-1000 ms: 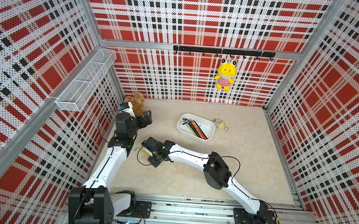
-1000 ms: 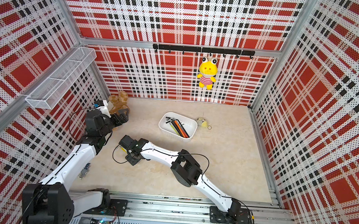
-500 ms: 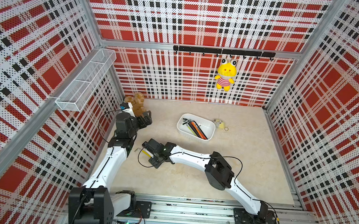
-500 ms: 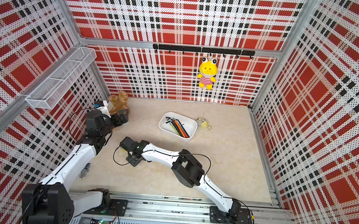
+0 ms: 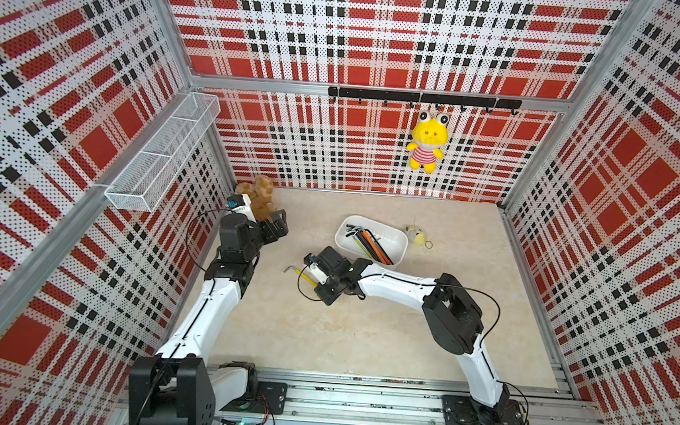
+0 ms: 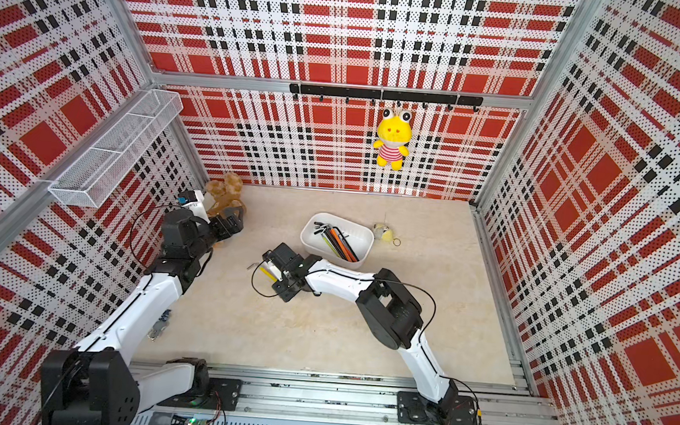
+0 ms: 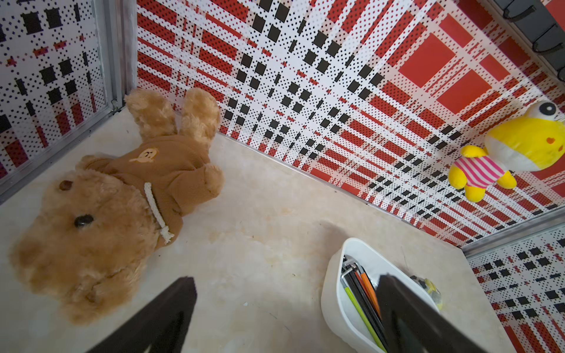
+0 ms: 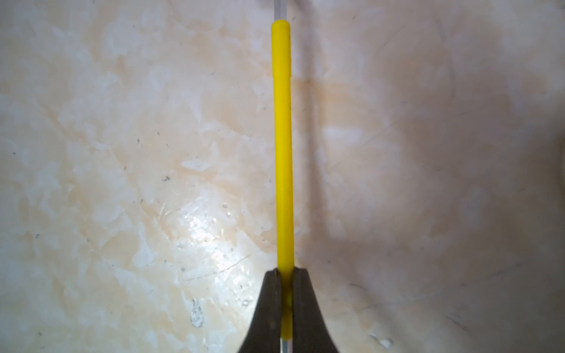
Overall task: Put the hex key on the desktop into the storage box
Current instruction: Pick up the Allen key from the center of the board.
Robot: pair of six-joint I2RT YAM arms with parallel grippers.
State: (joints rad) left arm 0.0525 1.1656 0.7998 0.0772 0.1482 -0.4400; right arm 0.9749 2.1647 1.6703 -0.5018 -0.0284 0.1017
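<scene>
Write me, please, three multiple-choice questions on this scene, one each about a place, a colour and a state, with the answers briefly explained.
1. Where is the teddy bear?
A. Hanging from a hook
B. Lying on the tabletop
C. On top of an arm

2. What colour is the sleeve on the hex key in the right end effector?
A. Blue
B. Red
C. Yellow

3. What state is the right end effector in?
A. Shut on the hex key
B. Wide open with nothing in it
C. Shut on nothing

Answers:
1 B, the left wrist view shows the bear lying flat on the tabletop.
2 C, the right wrist view shows a yellow sleeve.
3 A, both fingers press against the sleeve in that view.
</scene>
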